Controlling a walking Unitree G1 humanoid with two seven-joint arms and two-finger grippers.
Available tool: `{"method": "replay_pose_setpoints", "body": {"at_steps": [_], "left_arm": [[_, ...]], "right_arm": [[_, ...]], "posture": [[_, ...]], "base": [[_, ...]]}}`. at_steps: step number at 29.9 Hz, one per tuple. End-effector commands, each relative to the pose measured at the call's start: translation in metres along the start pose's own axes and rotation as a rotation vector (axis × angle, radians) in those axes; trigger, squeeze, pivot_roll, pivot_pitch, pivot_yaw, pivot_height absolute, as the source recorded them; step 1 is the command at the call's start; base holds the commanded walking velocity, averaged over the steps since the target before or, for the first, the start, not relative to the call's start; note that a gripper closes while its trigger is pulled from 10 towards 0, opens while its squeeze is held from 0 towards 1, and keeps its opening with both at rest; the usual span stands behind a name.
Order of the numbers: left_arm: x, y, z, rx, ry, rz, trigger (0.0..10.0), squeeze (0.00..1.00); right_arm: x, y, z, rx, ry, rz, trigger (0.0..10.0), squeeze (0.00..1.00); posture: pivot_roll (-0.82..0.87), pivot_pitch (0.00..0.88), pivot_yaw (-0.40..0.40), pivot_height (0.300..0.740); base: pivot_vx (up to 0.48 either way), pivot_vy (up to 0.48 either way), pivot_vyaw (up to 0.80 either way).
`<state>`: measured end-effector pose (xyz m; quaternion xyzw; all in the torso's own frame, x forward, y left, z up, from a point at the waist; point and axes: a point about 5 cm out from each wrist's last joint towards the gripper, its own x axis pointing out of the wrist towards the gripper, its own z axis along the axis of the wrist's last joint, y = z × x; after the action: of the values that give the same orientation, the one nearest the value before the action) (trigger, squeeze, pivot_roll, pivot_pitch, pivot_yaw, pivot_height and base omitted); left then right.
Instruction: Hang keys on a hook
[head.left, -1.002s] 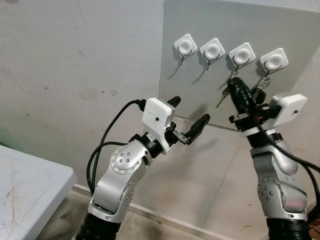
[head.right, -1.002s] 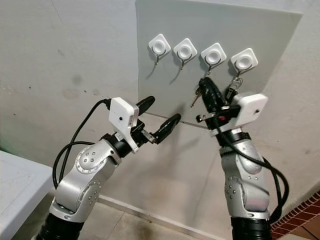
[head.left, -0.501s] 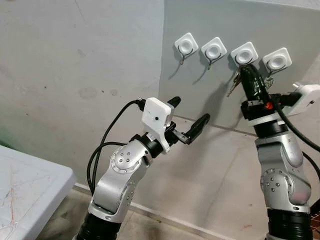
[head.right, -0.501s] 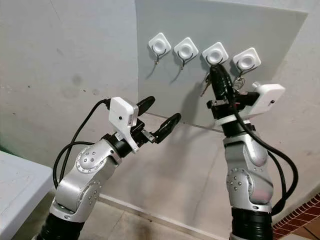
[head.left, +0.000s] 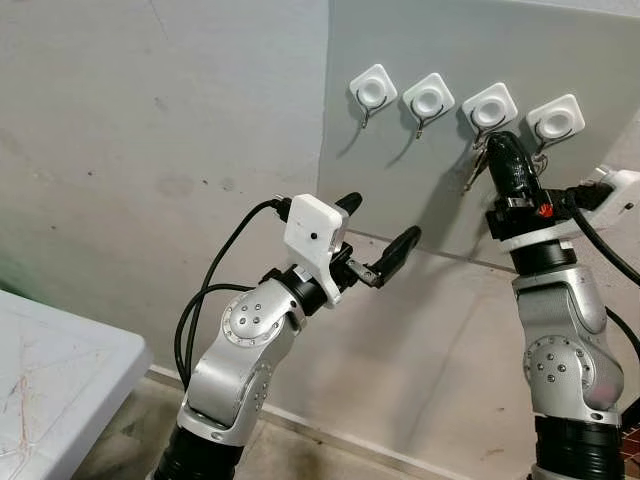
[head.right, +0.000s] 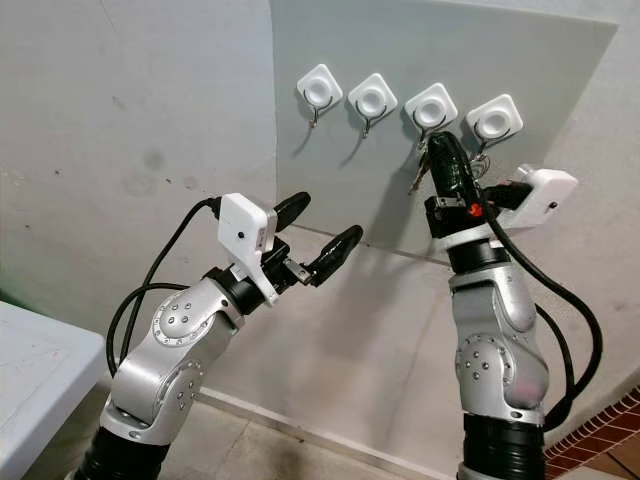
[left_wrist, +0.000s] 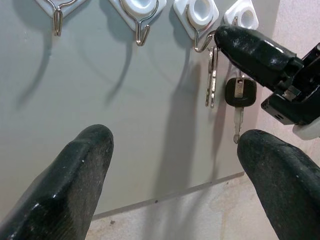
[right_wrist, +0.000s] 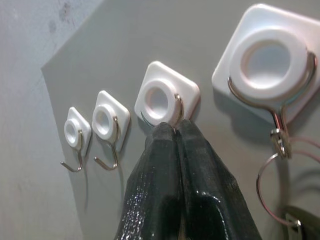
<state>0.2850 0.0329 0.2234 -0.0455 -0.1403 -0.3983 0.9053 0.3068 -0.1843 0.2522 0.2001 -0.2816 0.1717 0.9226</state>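
My right tool (head.left: 497, 145) is up at the third hook (head.left: 490, 106) on the grey panel (head.left: 420, 180), fingers pressed together. My right wrist view hides the keys behind those glossy black fingers (right_wrist: 165, 165); my left wrist view shows the silver keys (left_wrist: 212, 75) hanging at that hook. A black-headed key (left_wrist: 239, 95) dangles beside them. My left tool (head.left: 378, 236) is spread apart, well clear.

The two left hooks (head.left: 372, 92) are sitting free; the right gripper (head.left: 500, 148) is crowding the third hook (head.left: 489, 107).
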Motion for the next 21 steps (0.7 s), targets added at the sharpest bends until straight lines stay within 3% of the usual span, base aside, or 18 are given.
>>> {"method": "replay_pose_setpoints", "body": {"at_steps": [1, 5, 11, 21], "left_arm": [[-0.0001, -0.0007, 0.005, 0.001, -0.017, 0.0, 10.0, 0.0], [-0.0001, -0.0013, 0.005, -0.002, -0.017, -0.002, 10.0, 0.0], [-0.0008, -0.0018, 0.0048, -0.003, -0.016, -0.001, 10.0, 0.0], [-0.0004, -0.003, 0.0046, -0.014, -0.016, -0.002, 10.0, 0.0]], "right_arm": [[-0.0001, 0.0016, 0.0056, 0.018, -0.021, 0.007, 10.0, 0.0], [0.0001, 0.0032, 0.0064, 0.014, -0.023, 0.018, 10.0, 0.0], [0.0011, 0.0046, 0.012, 0.08, -0.056, 0.028, 10.0, 0.0], [0.0014, 0.0078, 0.0141, 0.073, -0.052, 0.059, 10.0, 0.0]], "posture": [[-0.01, 0.06, -0.02, 0.74], [-0.01, 0.059, -0.02, 0.74], [-0.01, 0.058, -0.021, 0.74], [-0.01, 0.06, -0.021, 0.74]], "base": [[0.0, 0.0, 0.0], [0.0, 0.0, 0.0], [0.0, 0.0, 0.0], [0.0, 0.0, 0.0]]}}
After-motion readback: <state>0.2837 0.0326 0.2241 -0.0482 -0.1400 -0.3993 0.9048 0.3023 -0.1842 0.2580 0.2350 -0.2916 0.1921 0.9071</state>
